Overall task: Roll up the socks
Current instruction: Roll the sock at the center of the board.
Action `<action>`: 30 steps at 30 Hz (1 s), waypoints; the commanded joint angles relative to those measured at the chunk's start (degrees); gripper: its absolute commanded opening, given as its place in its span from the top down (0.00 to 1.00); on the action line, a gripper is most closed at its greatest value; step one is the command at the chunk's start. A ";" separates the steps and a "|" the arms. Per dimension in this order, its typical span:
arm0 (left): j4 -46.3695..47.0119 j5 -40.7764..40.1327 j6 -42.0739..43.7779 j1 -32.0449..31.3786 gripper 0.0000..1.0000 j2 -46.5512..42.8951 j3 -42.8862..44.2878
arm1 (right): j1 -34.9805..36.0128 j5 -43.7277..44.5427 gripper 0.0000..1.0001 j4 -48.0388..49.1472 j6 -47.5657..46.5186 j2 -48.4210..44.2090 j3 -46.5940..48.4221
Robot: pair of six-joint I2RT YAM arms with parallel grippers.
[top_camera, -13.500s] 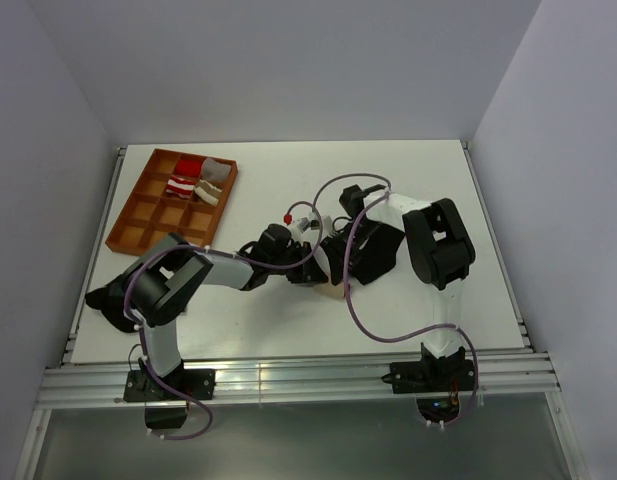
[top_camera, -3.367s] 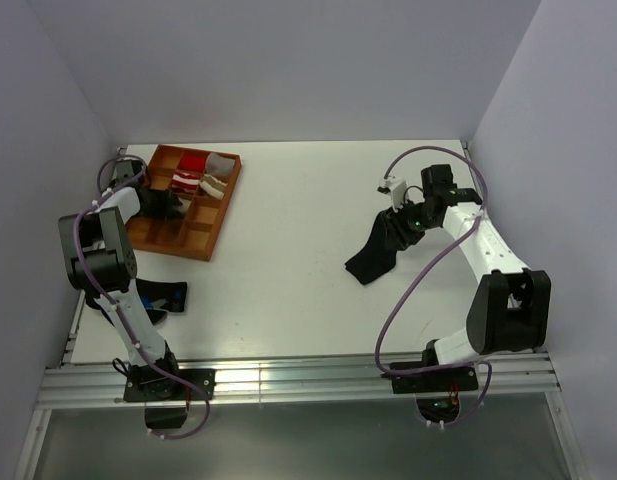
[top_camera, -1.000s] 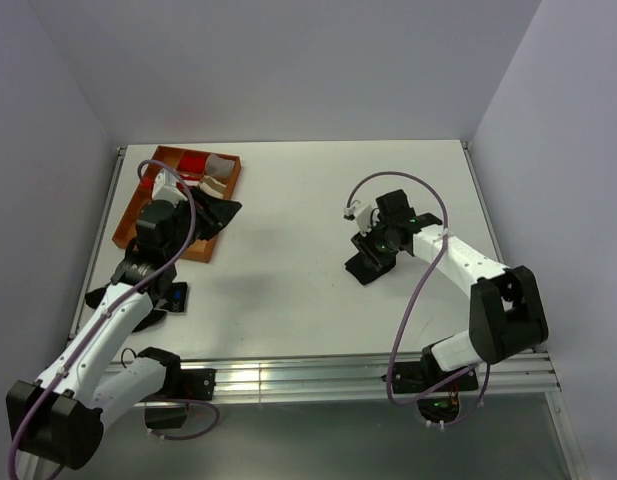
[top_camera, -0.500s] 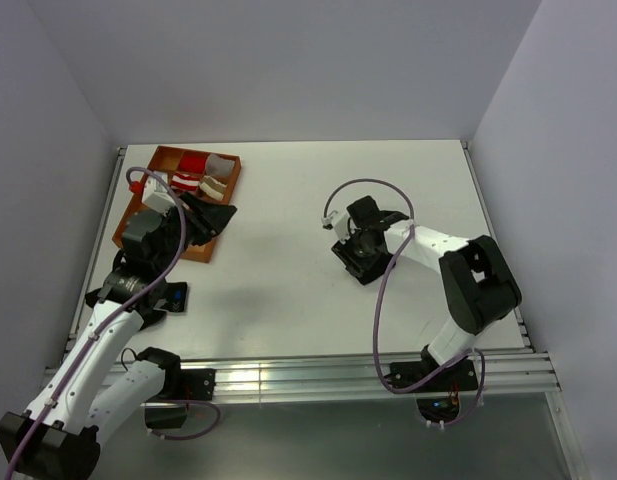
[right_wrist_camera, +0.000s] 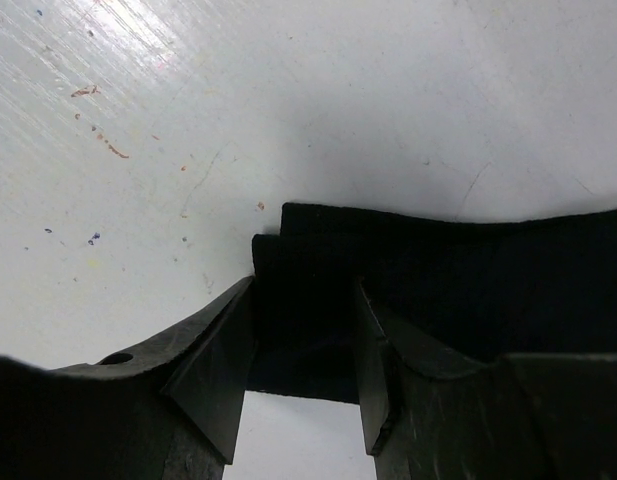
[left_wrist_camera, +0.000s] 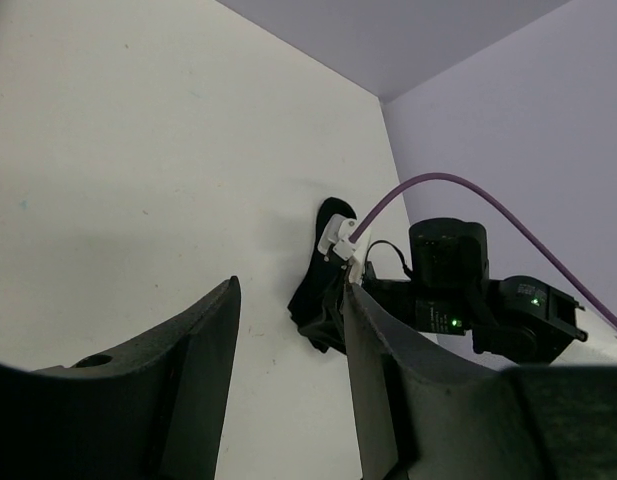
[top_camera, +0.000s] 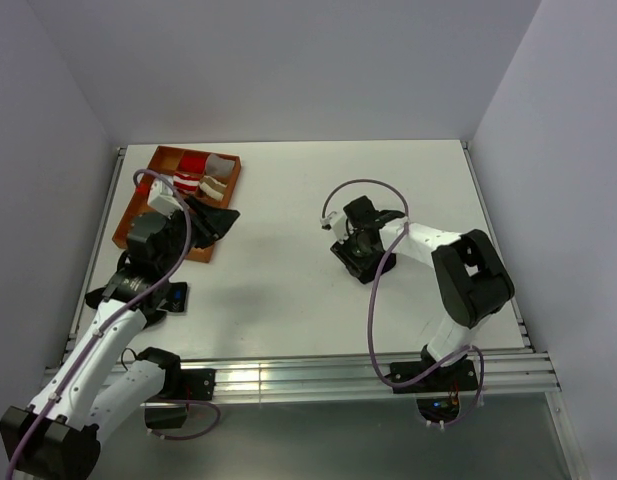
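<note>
Only close-up: fold of black sock (right_wrist_camera: 438, 270) between released right gripper's (right_wrist_camera: 300, 330) fingers (right_wrist_camera: 213, 370); left gripper (left_wrist_camera: 288, 300) likewise released.

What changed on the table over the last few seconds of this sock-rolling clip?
The right gripper moved left and toward the near edge. The black sock, stretched out before, now lies folded shorter under its parted jaws. The left gripper moved from inside the tray to the tray's right edge, jaws open and empty. The tray stayed put.

White table (top_camera: 288, 290), black sock (right_wrist_camera: 468, 260) ctr-right, wood tray (top_camera: 166, 156) far L
</note>
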 commanded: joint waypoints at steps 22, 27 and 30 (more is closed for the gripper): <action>4.10 -0.88 -0.55 -0.06 0.55 -2.98 -5.35 | 11.68 -12.83 0.72 -15.46 0.16 14.10 18.70; 5.76 -1.24 -1.87 -0.06 0.57 -5.71 -8.76 | 14.06 -23.13 0.74 -22.13 -2.38 17.52 25.12; 10.49 0.34 -3.18 -0.24 0.61 -6.42 -12.45 | 14.32 -30.41 0.74 -27.05 -4.76 19.71 27.94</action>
